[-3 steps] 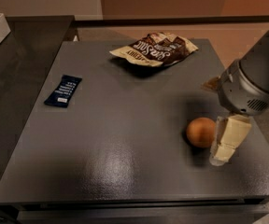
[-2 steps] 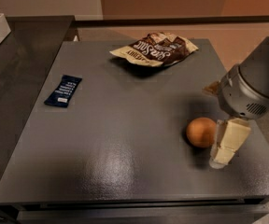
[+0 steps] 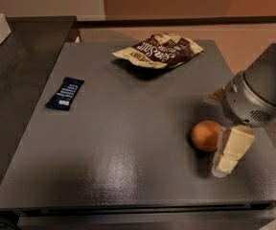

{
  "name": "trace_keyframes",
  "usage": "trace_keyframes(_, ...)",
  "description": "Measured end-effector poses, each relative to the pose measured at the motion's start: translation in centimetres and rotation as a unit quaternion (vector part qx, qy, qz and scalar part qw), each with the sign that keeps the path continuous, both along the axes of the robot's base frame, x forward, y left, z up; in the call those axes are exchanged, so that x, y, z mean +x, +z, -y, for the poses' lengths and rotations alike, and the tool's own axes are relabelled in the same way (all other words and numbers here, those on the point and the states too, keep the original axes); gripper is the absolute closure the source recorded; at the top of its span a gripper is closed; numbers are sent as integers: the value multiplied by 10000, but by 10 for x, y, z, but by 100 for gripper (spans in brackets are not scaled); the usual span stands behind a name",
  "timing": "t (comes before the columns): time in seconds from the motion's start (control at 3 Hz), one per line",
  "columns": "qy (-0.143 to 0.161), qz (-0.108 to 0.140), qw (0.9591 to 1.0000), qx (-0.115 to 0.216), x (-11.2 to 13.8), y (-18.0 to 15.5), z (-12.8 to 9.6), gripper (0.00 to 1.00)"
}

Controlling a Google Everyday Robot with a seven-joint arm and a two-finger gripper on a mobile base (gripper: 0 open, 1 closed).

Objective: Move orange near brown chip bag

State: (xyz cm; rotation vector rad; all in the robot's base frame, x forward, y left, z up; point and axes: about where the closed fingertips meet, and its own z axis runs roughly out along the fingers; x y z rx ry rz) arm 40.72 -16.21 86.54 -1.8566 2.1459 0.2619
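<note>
The orange [image 3: 206, 135] rests on the dark grey table [image 3: 128, 143] at the right, toward the front. My gripper [image 3: 230, 151], cream-coloured under a grey wrist, hangs low over the table right beside the orange on its right side, touching it or nearly so. The brown chip bag [image 3: 159, 50], wrinkly with white "Sea Salt" lettering, lies flat at the far edge of the table, well away from the orange.
A small dark blue bar wrapper [image 3: 64, 93] lies at the table's left side. A darker counter [image 3: 18, 56] adjoins on the left, with a white object at its far corner. The table's right edge is close behind the gripper.
The gripper has edged slightly down and left, closer to the orange. The orange, bag and wrapper have not moved.
</note>
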Motion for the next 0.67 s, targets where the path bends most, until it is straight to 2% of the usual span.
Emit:
trace_keyframes(0.33, -52, -87, 9999, 59, 1, -5, -4, 0)
trace_keyframes(0.67, -153, -131, 9998, 27, 6, -12, 0, 19)
